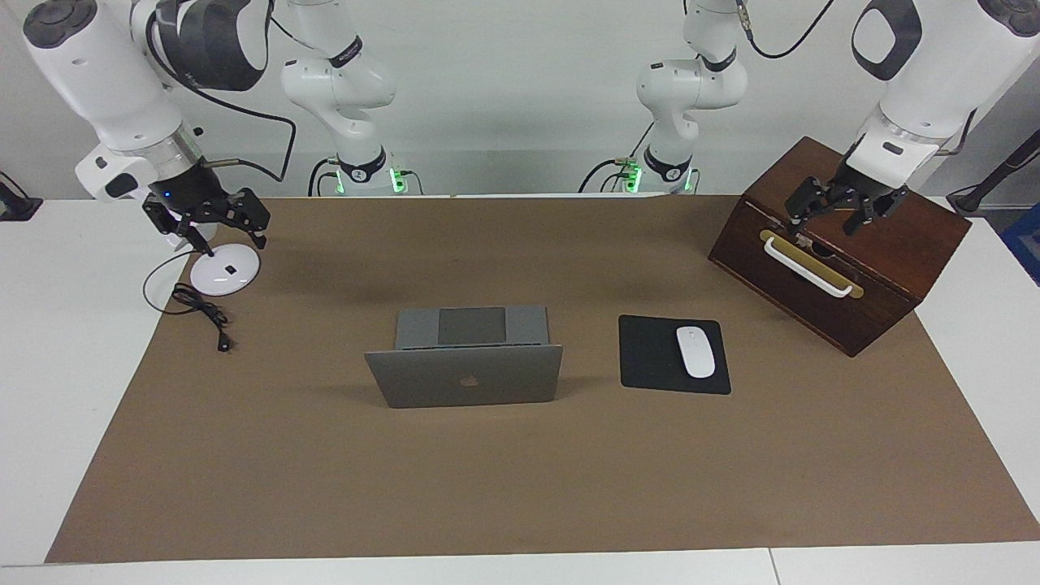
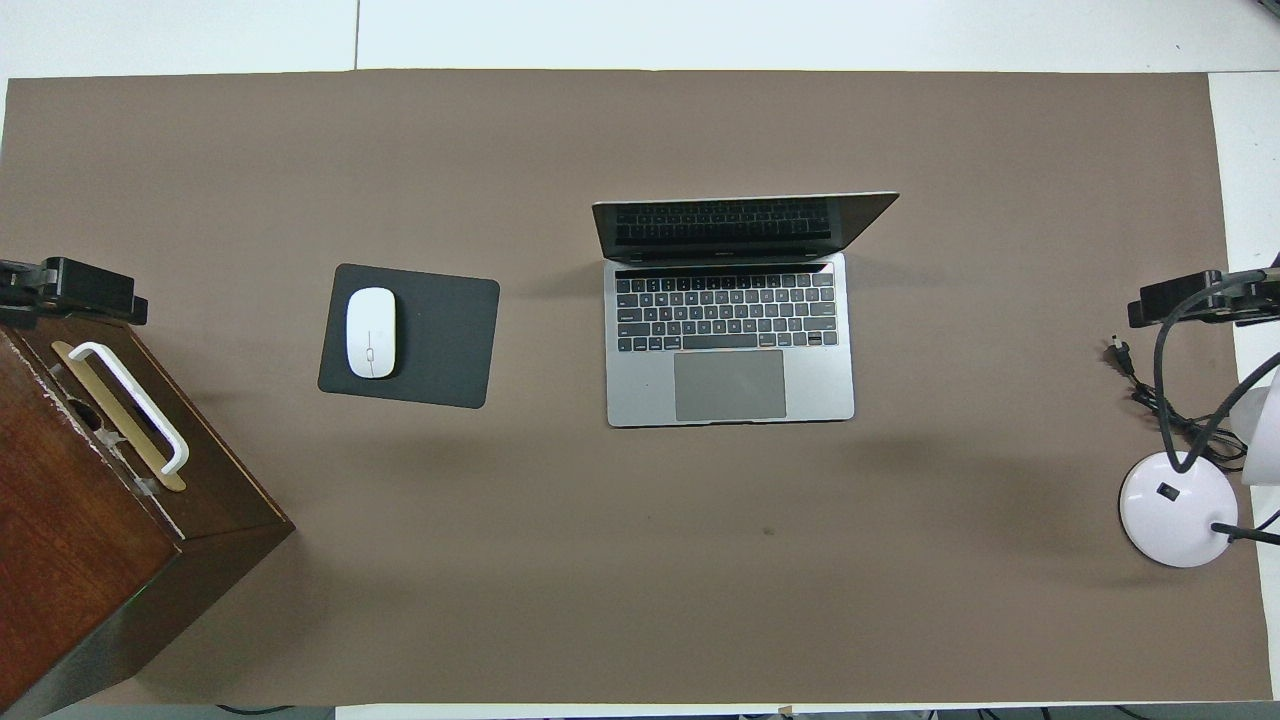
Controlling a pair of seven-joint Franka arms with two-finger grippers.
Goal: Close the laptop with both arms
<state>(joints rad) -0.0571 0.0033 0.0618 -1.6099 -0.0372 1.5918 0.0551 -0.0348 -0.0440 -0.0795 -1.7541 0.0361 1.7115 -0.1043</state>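
The laptop [image 1: 465, 357] stands open mid-table with bare mat on all sides. A mouse pad [image 1: 673, 355] lies beside it; a wooden box [image 1: 837, 244] and lamp base [image 1: 225, 269] occupy the robot-side corners.

Laptop [image 2: 730, 340] mid-table — mouse pad [image 2: 440, 340] beside it (mouse [image 2: 370, 333] on top), toward the left arm's end.

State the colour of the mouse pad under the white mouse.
The mouse pad is plain black, clearest in the overhead view.

Left hand [image 1: 841, 213] raised, fingers spread, right hand [image 1: 213, 221] likewise
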